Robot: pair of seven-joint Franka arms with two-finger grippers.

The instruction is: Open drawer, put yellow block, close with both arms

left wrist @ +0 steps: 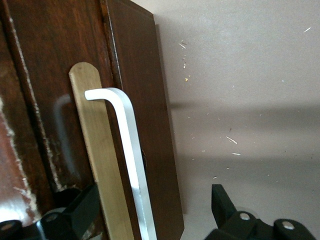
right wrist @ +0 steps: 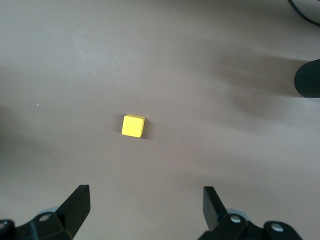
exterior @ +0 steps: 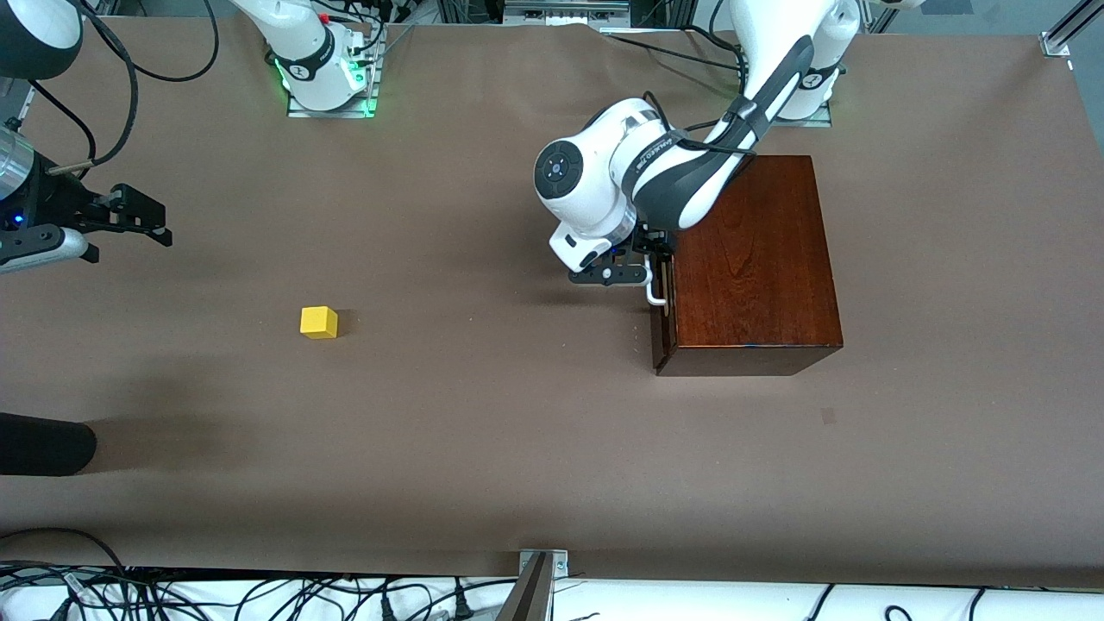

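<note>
My left gripper (left wrist: 150, 220) straddles the drawer's (exterior: 662, 341) white handle (left wrist: 127, 165), fingers spread, ready to pull it open. My right gripper (right wrist: 145, 210) waits spread above the yellow block (right wrist: 133, 125), mid-worktop toward its end.

White, grey-jointed arms (exterior: 638, 172), black cables, black grippers (right wrist: 145, 205)
</note>
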